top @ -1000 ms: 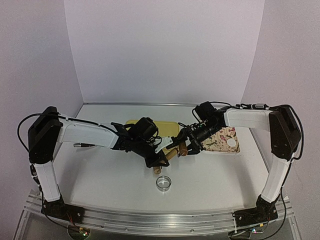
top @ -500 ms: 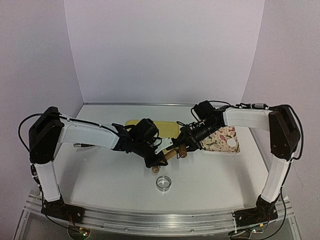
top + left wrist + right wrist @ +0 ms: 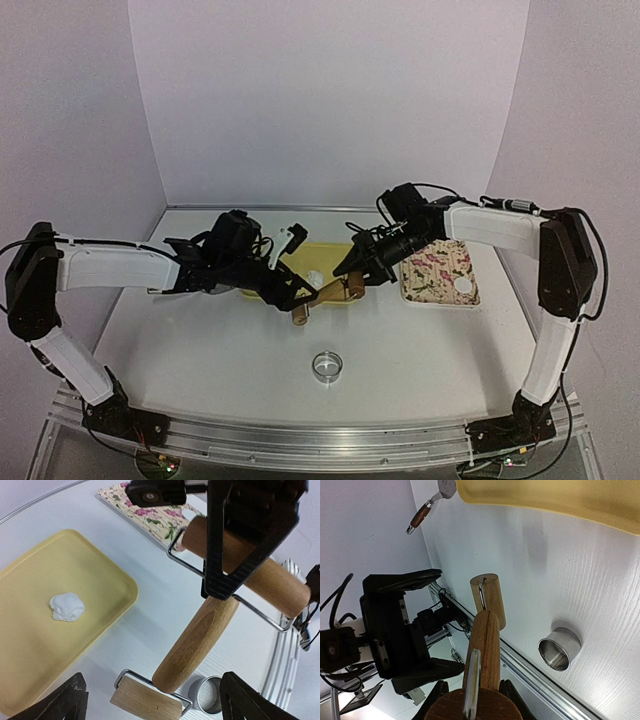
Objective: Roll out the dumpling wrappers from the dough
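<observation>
Left wrist view: tray (image 3: 35, 655) cut by left edge, left fingertips (image 3: 67, 702) by bottom edge; ring cutter (image 3: 208, 697) beside roller (image 3: 192, 647).

White table (image 3: 200, 350) — pale lilac walls (image 3: 320, 100) on three sides, even light

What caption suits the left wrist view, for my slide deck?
Right gripper gripping a wooden roller beside the yellow tray holding a dough lump.

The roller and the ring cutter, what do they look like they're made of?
The roller looks like matte wood, pale brown with visible grain, on a bright wire frame, probably steel. The ring cutter seems to be polished metal: its wall is shiny and reflective.
</observation>
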{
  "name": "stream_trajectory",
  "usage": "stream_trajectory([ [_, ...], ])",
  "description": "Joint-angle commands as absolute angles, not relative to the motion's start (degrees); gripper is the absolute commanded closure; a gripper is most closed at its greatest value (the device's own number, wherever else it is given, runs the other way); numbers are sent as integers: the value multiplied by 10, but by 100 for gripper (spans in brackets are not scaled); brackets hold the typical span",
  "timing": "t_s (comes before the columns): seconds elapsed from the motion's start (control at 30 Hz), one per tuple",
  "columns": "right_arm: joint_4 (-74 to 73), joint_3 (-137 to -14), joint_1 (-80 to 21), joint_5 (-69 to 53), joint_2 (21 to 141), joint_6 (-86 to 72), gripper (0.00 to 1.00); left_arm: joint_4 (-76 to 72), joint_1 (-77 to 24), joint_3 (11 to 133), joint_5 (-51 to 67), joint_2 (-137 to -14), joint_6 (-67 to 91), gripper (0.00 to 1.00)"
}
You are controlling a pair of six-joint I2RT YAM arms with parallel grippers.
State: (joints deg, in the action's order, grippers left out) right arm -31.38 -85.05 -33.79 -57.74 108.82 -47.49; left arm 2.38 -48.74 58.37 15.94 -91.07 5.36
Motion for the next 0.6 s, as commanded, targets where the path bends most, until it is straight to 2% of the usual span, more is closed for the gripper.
stream_trajectory([
  [0.0,-285,-892,-327,-579,1085,-478,100,-12,-461,565,237,-858,150,8],
  [0.17,-219,-900,-323,-551,1074,-517,100,-4,-447,575,253,-863,183,7],
  [0.33,-160,-894,-315,-554,1062,-529,100,-63,-394,570,261,-844,296,7],
  [0.57,-77,-906,-294,-595,1032,-536,100,-150,-302,571,373,-832,459,0],
])
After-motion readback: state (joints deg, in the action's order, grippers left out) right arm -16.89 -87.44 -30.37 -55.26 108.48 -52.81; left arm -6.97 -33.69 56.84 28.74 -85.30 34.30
